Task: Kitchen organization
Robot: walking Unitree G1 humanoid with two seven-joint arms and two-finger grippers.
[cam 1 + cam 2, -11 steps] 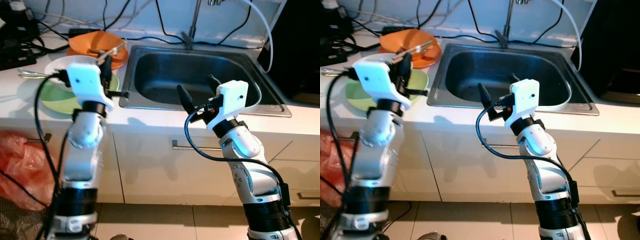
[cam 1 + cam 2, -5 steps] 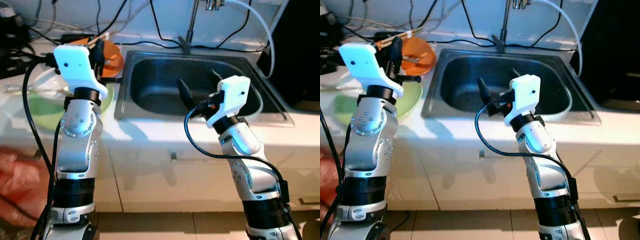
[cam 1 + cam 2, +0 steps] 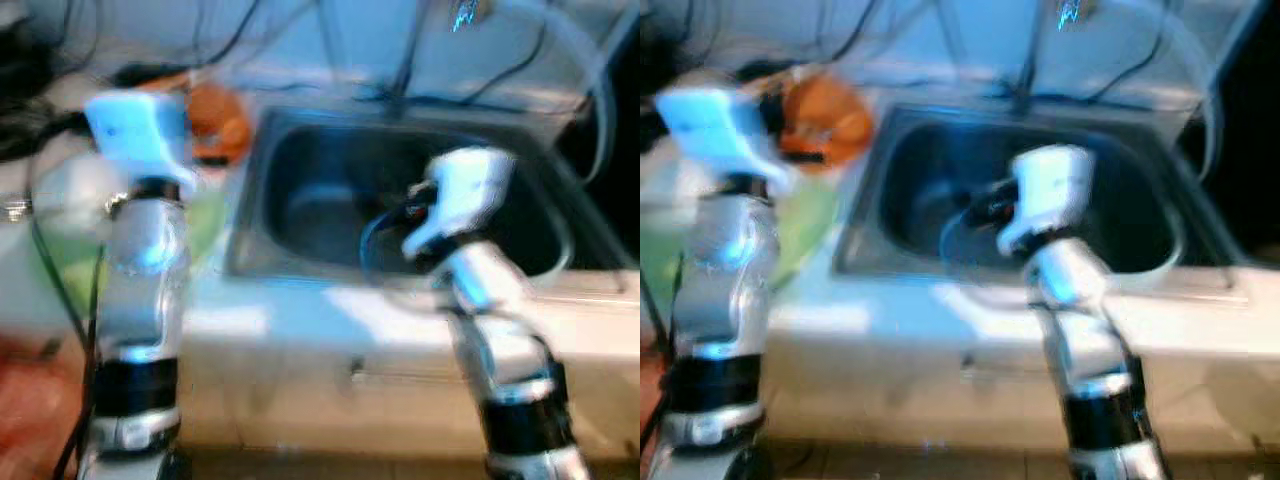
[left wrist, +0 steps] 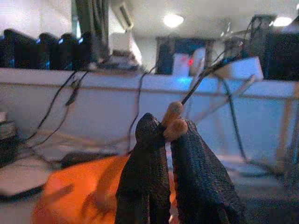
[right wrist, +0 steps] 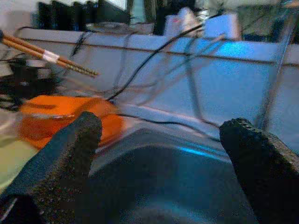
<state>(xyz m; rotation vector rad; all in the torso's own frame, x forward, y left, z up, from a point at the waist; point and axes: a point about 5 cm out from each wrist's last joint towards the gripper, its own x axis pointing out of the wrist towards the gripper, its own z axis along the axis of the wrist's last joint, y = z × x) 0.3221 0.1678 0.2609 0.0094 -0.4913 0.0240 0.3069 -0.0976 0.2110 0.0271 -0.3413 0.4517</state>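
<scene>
The head views are blurred. My left gripper (image 4: 161,127) is shut on a pair of brown chopsticks (image 4: 174,122), whose ends poke out between its fingers. It hovers over the counter left of the sink, above an orange bowl (image 3: 215,120). The chopsticks (image 5: 46,56) also cross the right wrist view above that orange bowl (image 5: 60,116). My right gripper (image 5: 163,135) is open and empty over the steel sink (image 3: 330,200), its two black fingers (image 5: 70,154) spread wide apart.
A green plate (image 3: 205,225) lies on the white counter beside the sink's left rim. A faucet (image 3: 410,60) and several cables run along the back wall. A red bag (image 3: 30,400) hangs low on the left, before the cabinet front.
The head camera has moved and the view has blurred. My left gripper has carried the chopsticks back, from over the green plate to over the orange bowl.
</scene>
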